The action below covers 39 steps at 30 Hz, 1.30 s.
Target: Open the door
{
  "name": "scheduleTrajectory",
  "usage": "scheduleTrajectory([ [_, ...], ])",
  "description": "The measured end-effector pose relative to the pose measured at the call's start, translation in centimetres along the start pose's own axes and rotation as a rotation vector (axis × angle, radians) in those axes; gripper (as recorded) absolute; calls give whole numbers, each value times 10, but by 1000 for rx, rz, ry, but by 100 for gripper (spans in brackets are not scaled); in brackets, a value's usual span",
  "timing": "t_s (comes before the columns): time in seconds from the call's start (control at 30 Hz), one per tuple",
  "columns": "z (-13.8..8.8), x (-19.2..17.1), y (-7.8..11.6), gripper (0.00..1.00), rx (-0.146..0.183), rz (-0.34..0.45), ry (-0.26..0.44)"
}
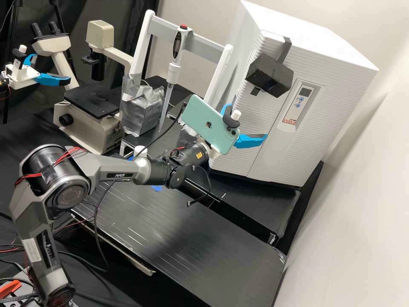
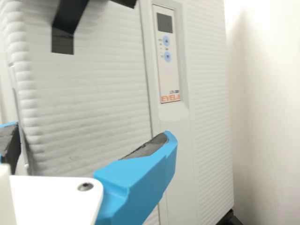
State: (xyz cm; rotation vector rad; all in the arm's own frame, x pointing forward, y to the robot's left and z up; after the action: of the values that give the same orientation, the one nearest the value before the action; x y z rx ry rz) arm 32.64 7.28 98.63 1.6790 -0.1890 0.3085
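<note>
Fingers (image 1: 255,140), bright blue, stand wide apart with nothing between them. From left to right in the high view: a green phone (image 1: 204,123) is mounted over the arm's wrist, slanting from 10 to 4 o'clock; just past it, at 4 to 5 o'clock, is the gripper (image 1: 250,120), in front of the door's lower part. The door (image 1: 236,155) is the ribbed front panel of a white cabinet (image 1: 324,123), looks shut, and faces out toward the camera and about 5 o'clock. Its long axis leans from 1 to 7 o'clock. High on it, at 1 o'clock from the gripper, a black block (image 1: 269,74) juts out as what is probably the handle, its own length running 10 to 4. Past the seam, at 4 o'clock from the block, is the control panel (image 1: 299,101). The step in hand appears to be the approach. Next, the gripper likely needs to rise toward 1 o'clock, set its fingers around the block, close, and draw it outward.
</note>
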Motion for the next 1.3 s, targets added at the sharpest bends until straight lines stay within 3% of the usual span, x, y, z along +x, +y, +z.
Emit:
scheduleTrajectory([
  [1.3,-1,-5,-4,0,-36,-35,32],
])
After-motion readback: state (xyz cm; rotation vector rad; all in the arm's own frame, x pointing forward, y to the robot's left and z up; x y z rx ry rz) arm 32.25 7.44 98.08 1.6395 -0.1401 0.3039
